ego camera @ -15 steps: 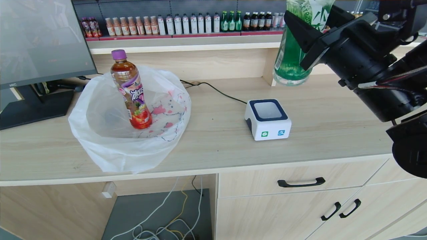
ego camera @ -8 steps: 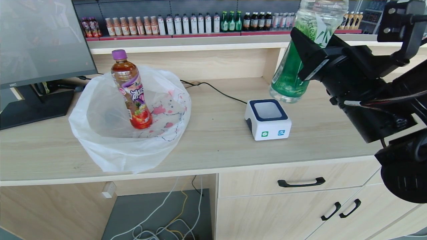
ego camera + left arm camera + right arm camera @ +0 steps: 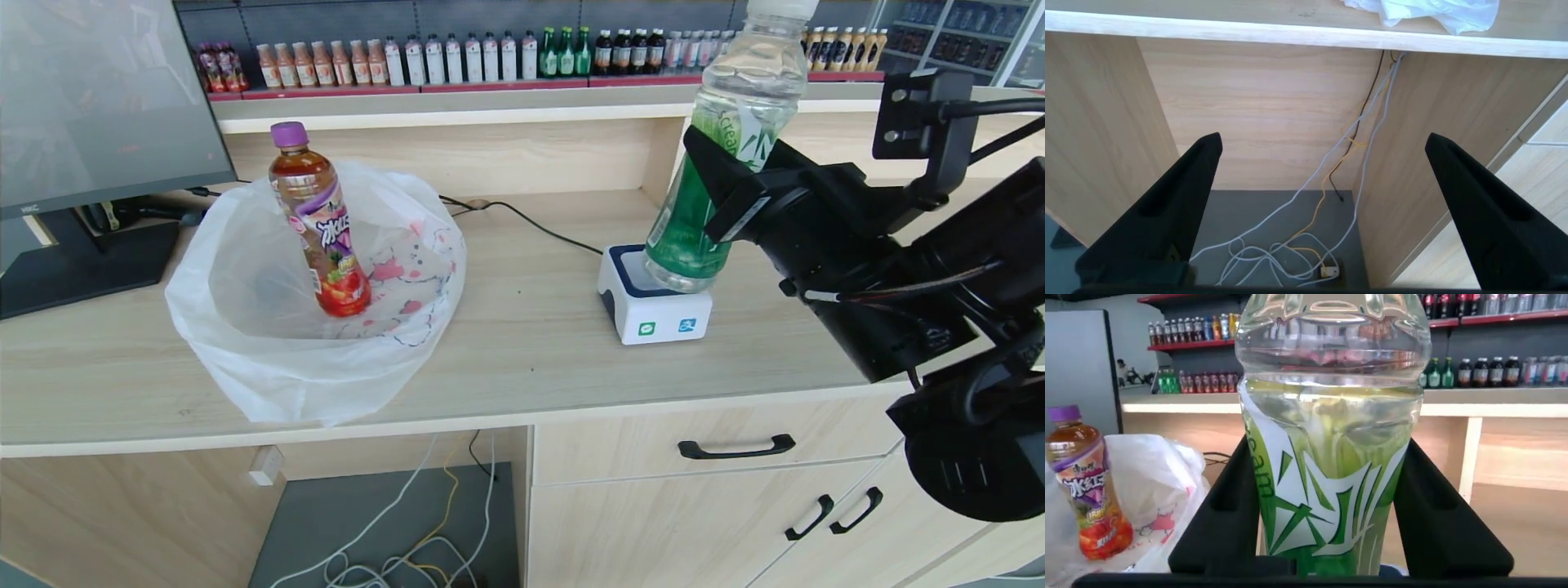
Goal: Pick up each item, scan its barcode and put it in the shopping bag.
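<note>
1. The right gripper (image 3: 722, 192) is clamped on the green-labelled water bottle (image 3: 735, 122), one black finger on each side of the label band, and holds it upright.
2. The bottle's base hangs over the dark window of the barcode scanner (image 3: 653, 314). I cannot tell whether it touches the scanner.
3. To scan well, I would tilt or turn the bottle so the printed label faces the window. The bare base gives the scanner nothing to read. Where the barcode sits on the label I cannot make out.
4. The grip should stay firm but not crushing, since the thin clear plastic will likely dent and the smooth label could slip.
5. The bottle is ribbed and rounded and mostly full, with a white cap and a glossy label.
6. The scanner is a small hard white cube with rounded edges, and its cable (image 3: 539, 229) trails back across the counter.
7. The shopping bag (image 3: 269, 367) is thin, crinkled translucent plastic, slumped open on the pale wood-grain counter (image 3: 531, 359), well apart from the scanner. A purple-capped tea bottle (image 3: 322, 224) leans inside it.
8. The left gripper (image 3: 1327, 216) hangs spread wide and empty in front of the counter edge.
</note>
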Available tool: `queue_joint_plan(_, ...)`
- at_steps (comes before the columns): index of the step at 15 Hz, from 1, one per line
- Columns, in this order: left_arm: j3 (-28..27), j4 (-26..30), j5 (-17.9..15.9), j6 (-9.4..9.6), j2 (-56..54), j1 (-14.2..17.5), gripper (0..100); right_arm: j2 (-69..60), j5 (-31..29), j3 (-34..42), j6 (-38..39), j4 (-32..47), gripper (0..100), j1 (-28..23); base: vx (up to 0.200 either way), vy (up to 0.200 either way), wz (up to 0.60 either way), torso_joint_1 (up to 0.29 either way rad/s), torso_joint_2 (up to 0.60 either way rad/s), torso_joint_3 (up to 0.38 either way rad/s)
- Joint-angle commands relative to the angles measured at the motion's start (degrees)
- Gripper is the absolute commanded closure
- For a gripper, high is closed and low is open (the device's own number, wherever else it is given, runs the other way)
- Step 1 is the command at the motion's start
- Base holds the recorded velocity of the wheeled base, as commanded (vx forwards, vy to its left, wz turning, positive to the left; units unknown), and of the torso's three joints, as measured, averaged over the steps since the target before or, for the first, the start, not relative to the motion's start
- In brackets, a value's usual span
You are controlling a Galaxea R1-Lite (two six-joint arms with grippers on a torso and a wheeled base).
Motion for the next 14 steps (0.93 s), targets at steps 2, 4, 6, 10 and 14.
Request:
queue_joint_plan(2,0.0,0.0,0.0,-0.04,0.0,0.0,0,-0.6,-0.1,0.6,0.8,-0.3,100,1.5,0.000,0.200,0.00,-0.002,0.00,0.002)
queue_joint_plan(4,0.0,0.0,0.0,-0.04,0.0,0.0,0,-2.0,0.1,1.8,1.0,-0.3,100,1.4,0.000,0.200,0.00,0.012,0.01,0.005)
queue_joint_plan(6,0.0,0.0,0.0,-0.04,0.0,0.0,0,-2.8,0.1,2.6,0.9,-0.3,100,1.4,0.000,0.200,0.00,0.002,0.00,0.005)
queue_joint_plan(10,0.0,0.0,0.0,-0.04,0.0,0.0,0,-1.5,0.0,1.8,0.6,-1.0,100,1.3,0.000,0.200,0.00,-0.001,0.00,0.004)
queue_joint_plan(14,0.0,0.0,0.0,0.05,0.0,0.0,0,-1.6,7.9,2.5,-5.0,-1.0,100,1.4,0.000,0.200,0.00,0.000,0.00,0.005)
